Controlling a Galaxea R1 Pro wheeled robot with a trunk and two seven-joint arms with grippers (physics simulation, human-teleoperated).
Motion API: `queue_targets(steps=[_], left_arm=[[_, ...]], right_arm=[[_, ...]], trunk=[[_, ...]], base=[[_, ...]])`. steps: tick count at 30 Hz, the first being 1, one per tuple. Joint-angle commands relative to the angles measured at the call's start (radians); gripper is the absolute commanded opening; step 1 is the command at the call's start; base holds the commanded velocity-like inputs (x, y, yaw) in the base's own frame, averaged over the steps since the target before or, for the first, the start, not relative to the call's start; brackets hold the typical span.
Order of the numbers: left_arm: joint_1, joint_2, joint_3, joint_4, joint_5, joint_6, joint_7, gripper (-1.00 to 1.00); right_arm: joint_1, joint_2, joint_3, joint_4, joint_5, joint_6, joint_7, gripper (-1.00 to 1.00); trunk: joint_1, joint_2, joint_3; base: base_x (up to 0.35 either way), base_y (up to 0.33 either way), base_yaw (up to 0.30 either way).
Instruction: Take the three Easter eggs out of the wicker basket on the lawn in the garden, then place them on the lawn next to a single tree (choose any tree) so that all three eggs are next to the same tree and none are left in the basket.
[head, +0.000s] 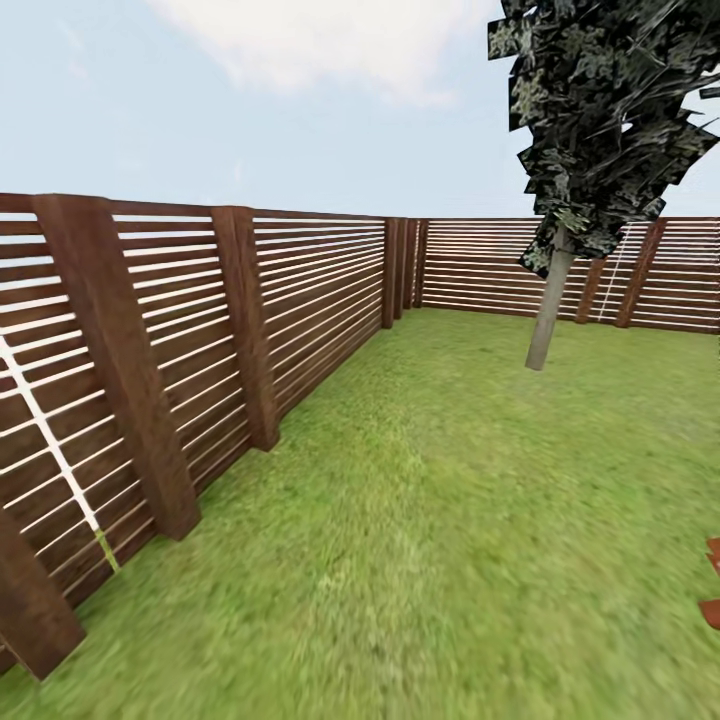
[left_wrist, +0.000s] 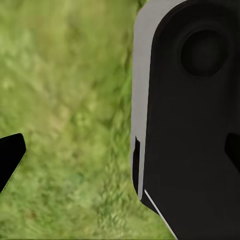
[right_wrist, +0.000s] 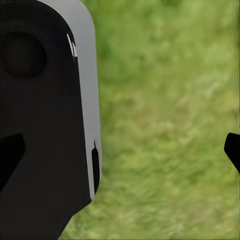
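Ahead-right, tree (head: 545, 320) stands well off across lawn (head: 450, 520); both grippers' jaws look spread over grass, prob. holding nothing

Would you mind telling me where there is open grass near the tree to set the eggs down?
The lawn lies bare all around the tree trunk, widest between trunk and left-hand fence. Behind the trunk the strip before the back fence is narrower. At the head view's lower right edge a reddish-brown thing intrudes.

text: none readable | labels: none | numbers: none | signs: none
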Motion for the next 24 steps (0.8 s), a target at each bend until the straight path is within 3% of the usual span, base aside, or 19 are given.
queue_targets(steps=[1, 14, 24], left_arm=[[0.001, 0.0, 0.001, -0.002, 0.0, 0.002, -0.001, 1.0], [0.001, 0.0, 0.001, -0.002, 0.0, 0.002, -0.001, 1.0], [0.001, 0.0, 0.001, -0.002, 0.0, 0.002, -0.001, 1.0]], right_arm=[[-0.001, 0.0, 0.001, 0.002, -0.001, -0.001, -0.002, 1.0], [-0.001, 0.0, 0.002, 0.002, 0.0, 0.0, -0.002, 1.0], [-0.001, -0.001, 0.002, 0.002, 0.001, -0.001, -0.002, 1.0]], trunk=[[0.001, 0.0, -0.001], [0.001, 0.0, -0.001], [0.001, 0.0, -0.001]], base=[[0.334, 0.0, -0.024], [0.334, 0.0, -0.014], [0.334, 0.0, -0.19]])
